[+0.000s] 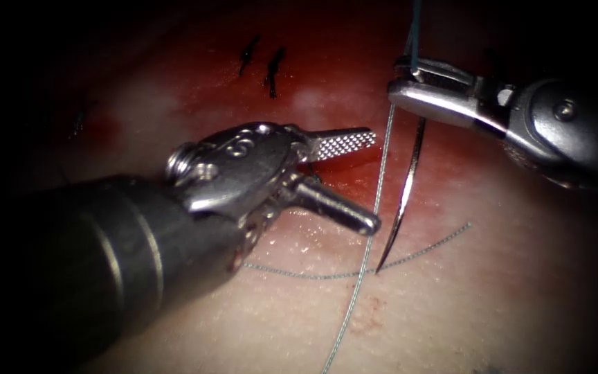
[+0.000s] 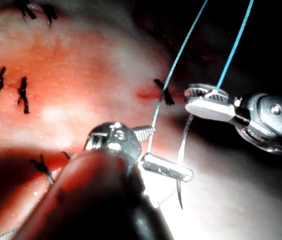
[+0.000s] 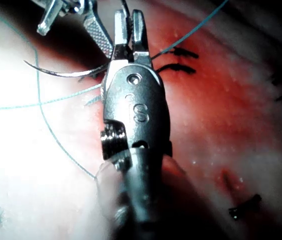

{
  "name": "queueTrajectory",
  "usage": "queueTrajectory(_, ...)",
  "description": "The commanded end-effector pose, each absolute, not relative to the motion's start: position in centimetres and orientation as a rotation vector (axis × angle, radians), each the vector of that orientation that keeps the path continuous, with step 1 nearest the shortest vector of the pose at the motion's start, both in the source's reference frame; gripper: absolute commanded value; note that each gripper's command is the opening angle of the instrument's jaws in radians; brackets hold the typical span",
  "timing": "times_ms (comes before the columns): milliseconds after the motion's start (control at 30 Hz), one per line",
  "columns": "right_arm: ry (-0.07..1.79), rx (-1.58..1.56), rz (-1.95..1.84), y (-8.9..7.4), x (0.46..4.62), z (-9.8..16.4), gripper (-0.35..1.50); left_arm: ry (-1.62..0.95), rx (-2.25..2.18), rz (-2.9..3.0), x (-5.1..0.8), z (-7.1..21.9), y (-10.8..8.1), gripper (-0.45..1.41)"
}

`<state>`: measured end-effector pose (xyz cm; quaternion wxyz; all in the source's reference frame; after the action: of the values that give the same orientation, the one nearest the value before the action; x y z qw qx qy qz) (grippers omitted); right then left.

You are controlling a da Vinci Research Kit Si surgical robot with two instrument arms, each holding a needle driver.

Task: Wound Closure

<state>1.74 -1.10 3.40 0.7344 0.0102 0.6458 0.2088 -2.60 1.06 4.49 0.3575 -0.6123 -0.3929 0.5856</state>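
thin dark curved needle (image 1: 404,201) hangs from right hand (image 1: 423,86), clear of tissue (image 1: 493,291).

The needle (image 1: 404,197) hangs from the right tool (image 1: 420,86) over the tissue (image 1: 493,291), right of the left tool (image 1: 354,181).

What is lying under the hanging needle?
The right tool holds the needle near its rear end. Under its tip, thread lies on bare tissue; the left tool is open, empty.
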Motion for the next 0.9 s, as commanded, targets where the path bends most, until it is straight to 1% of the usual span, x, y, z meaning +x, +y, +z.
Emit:
queueTrajectory(33,1.433,0.030,0.464,-1.12,1.81,3.46,-0.35,-1.018,-1.575,1.507,-2.67,4.56,1.07,1.10)
queueTrajectory(167,1.480,0.014,0.442,-1.11,1.85,3.46,-0.35,-1.041,-1.563,1.485,-2.74,4.61,1.09,1.10)
queueTrajectory(367,1.511,-0.029,0.397,-1.12,1.92,3.43,-0.35,-1.083,-1.515,1.444,-2.88,4.75,1.03,1.04)
queueTrajectory(433,1.535,-0.062,0.398,-1.12,1.93,3.42,-0.35,-1.123,-1.484,1.416,-2.92,4.79,0.98,0.98)
queueTrajectory(500,1.548,-0.068,0.389,-1.12,1.93,3.41,-0.35,-1.159,-1.450,1.382,-2.91,4.81,0.96,0.76)
queueTrajectory(533,1.550,-0.070,0.384,-1.11,1.93,3.41,-0.35,-1.175,-1.434,1.366,-2.90,4.81,0.96,0.61)
queueTrajectory(567,1.550,-0.070,0.384,-1.11,1.93,3.40,-0.35,-1.184,-1.425,1.358,-2.89,4.81,0.96,0.54)
queueTrajectory(667,1.553,-0.070,0.387,-1.12,1.94,3.38,-0.35,-1.222,-1.382,1.317,-2.85,4.82,0.97,0.04)
queueTrajectory(700,1.555,-0.072,0.388,-1.12,1.94,3.37,-0.35,-1.240,-1.360,1.296,-2.84,4.83,0.98,-0.40)
queueTrajectory(733,1.555,-0.072,0.389,-1.12,1.95,3.37,-0.35,-1.248,-1.352,1.288,-2.84,4.84,0.99,-0.45)
queueTrajectory(900,1.556,-0.071,0.388,-1.13,1.94,3.37,-0.35,-1.270,-1.331,1.268,-2.81,4.86,1.01,-0.45)
